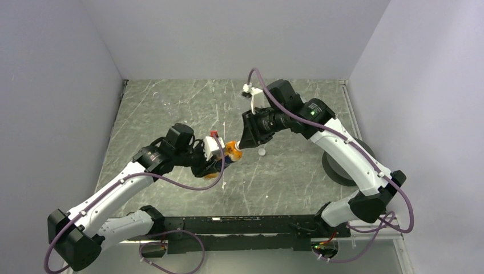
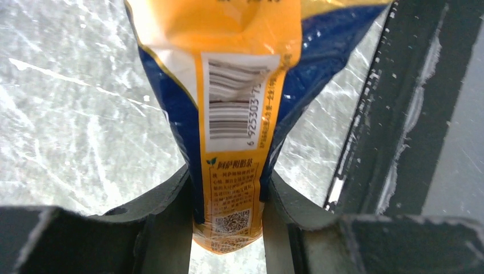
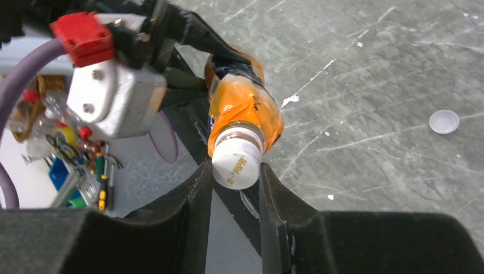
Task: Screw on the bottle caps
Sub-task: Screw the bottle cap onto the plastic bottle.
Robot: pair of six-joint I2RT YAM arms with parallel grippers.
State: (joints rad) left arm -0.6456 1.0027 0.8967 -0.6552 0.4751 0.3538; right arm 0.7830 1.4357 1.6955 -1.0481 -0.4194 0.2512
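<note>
A small orange bottle (image 1: 231, 150) with a blue and yellow label hangs above the table's middle, tilted, neck toward the right arm. My left gripper (image 1: 218, 158) is shut on its lower body; in the left wrist view the bottle (image 2: 234, 114) is squeezed between my fingers (image 2: 171, 222). A white cap (image 3: 237, 162) sits on the bottle's neck (image 3: 245, 114). My right gripper (image 3: 234, 171) is shut on that cap, both pads touching its sides; it also shows in the top view (image 1: 244, 144). A second white cap (image 1: 261, 152) lies loose on the table, also seen in the right wrist view (image 3: 444, 121).
A large black disc (image 1: 337, 171) lies at the right, partly under my right arm. The black rail (image 1: 240, 225) joining the arm bases runs along the near edge. The left wrist camera housing with a red block (image 3: 114, 85) is close to my right fingers.
</note>
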